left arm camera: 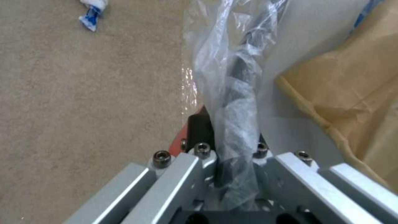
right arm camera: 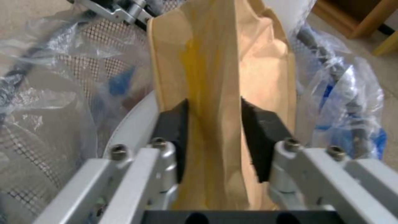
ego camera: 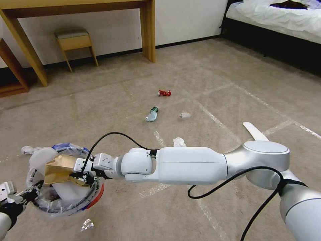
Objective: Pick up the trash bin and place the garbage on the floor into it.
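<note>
Down at the near left, the left claw (ego camera: 28,194) is clamped at the rim of the trash bin (ego camera: 97,195), pinching its crinkly plastic liner (left arm camera: 226,93) between its pads. The bin sits low at the near left, with white flat stuff already lying inside it. The right arm reaches across from the right, and the right claw (ego camera: 80,175) is over the bin's mouth, opening to let go of a brown paper bag (right arm camera: 219,77) that's partly inside the bin, pads easing off a fold of the paper on both sides. Right next to the bin on the floor (ego camera: 207,83) there's a small shiny scrap (ego camera: 87,224). A bit farther out is a crumpled tissue (ego camera: 179,142) and a white flat slipper (ego camera: 254,131) off to the right. Farther still, a bluish bottle (ego camera: 151,114), a clear wrapper (ego camera: 184,115) and a red crushed can (ego camera: 164,93). At the far wall there's a wooden counter (ego camera: 147,30) and a stool (ego camera: 75,42), bed (ego camera: 277,16) at far right.
</note>
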Available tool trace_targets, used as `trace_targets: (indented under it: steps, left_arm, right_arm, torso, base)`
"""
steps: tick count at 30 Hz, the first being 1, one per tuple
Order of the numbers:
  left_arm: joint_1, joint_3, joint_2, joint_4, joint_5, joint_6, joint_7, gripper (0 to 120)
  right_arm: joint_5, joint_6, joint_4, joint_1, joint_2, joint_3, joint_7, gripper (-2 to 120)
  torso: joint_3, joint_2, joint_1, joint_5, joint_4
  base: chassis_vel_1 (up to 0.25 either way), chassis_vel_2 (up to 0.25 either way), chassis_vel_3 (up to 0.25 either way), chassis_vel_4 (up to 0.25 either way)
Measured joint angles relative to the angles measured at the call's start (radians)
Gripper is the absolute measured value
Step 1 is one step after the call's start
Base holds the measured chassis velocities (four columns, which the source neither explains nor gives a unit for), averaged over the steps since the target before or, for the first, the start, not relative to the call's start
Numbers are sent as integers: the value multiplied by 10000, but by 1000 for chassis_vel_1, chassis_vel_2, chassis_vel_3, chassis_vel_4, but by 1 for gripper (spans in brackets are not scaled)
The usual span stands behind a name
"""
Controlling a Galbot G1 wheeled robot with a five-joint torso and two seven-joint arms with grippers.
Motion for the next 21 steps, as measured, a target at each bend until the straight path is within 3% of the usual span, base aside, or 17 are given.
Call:
trace_targets:
  steps: [15, 21]
  left_arm:
    - [5, 6, -23, 98, 65, 0, 41, 1]
    - [-9, 18, -63, 115, 127, 0, 101, 1]
  right_arm:
    - [7, -9, 56, 36, -19, 41, 4, 92]
    - [56, -17, 142, 123, -4, 99, 7, 100]
  torso:
    - [0, 0, 0, 0, 0]
    - [0, 0, 0, 0, 0]
  base:
    - [0, 0, 0, 0]
    - [0, 0, 0, 0]
